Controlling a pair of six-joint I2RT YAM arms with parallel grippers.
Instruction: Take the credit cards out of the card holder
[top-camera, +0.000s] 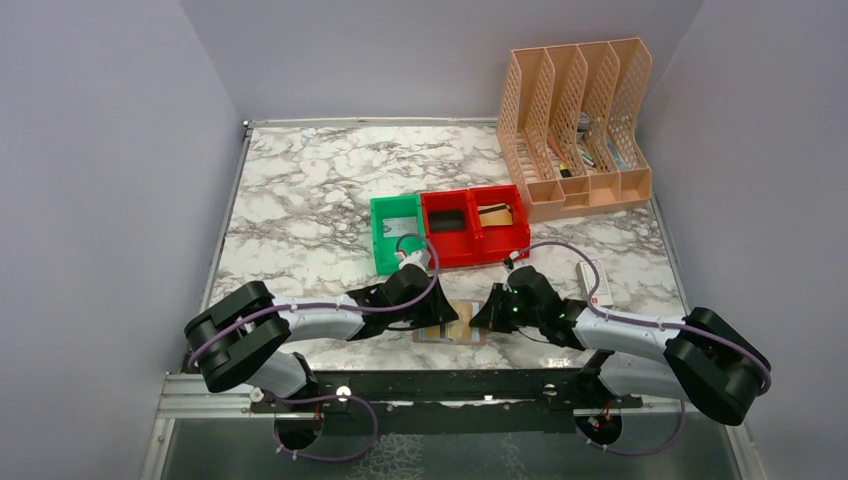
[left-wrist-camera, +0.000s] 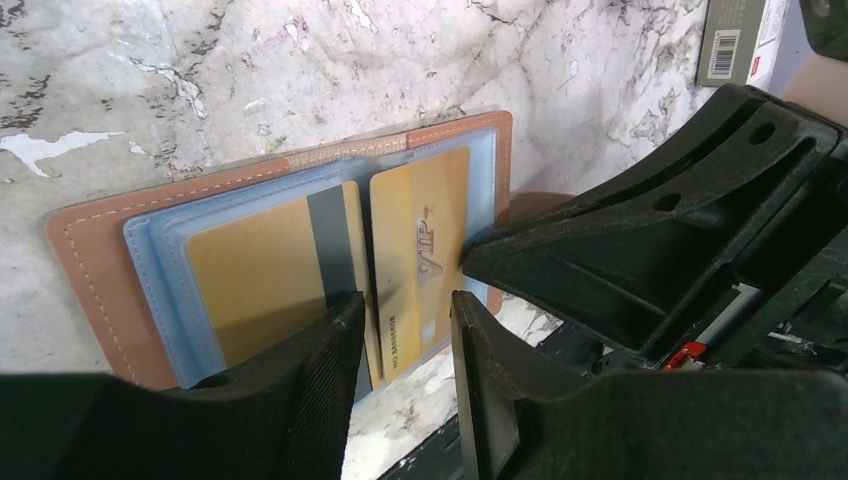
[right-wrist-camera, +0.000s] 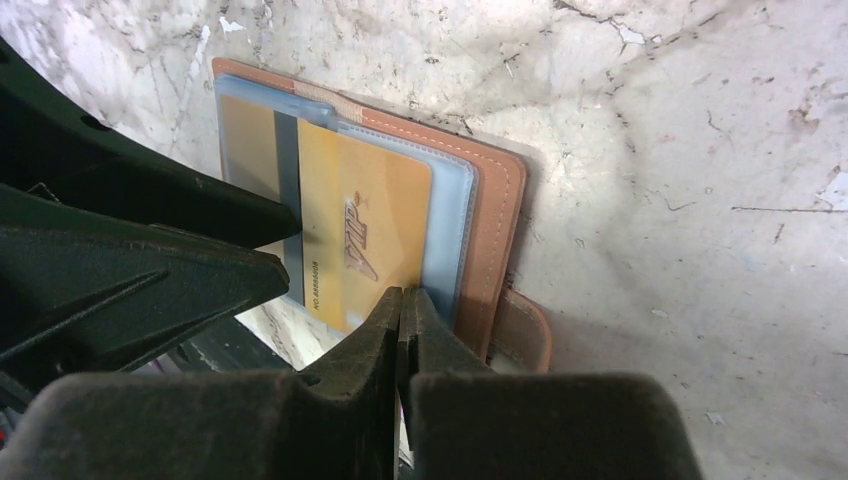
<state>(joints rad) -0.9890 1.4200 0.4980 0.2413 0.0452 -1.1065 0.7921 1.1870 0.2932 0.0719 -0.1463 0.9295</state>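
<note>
The card holder (top-camera: 452, 335) lies open near the table's front edge, brown with a blue lining (left-wrist-camera: 90, 250) (right-wrist-camera: 495, 200). A gold VIP credit card (left-wrist-camera: 420, 230) (right-wrist-camera: 375, 215) sticks out of its pocket toward the holder's middle. A second gold card with a grey stripe (left-wrist-camera: 255, 270) (right-wrist-camera: 250, 140) sits in the other pocket. My left gripper (top-camera: 443, 318) (left-wrist-camera: 405, 300) is open, its fingers straddling the VIP card's protruding end. My right gripper (top-camera: 482, 318) (right-wrist-camera: 403, 292) is shut, its tip at the VIP card's side edge on the blue lining, also seen in the left wrist view (left-wrist-camera: 468, 258).
A white box with a red mark (top-camera: 596, 283) (left-wrist-camera: 740, 40) lies behind the right arm. A green bin (top-camera: 397, 232) and red bins (top-camera: 475, 225) stand behind the card holder, a tan file organiser (top-camera: 575, 125) at the back right. The black front rail (top-camera: 450, 385) lies just below the holder.
</note>
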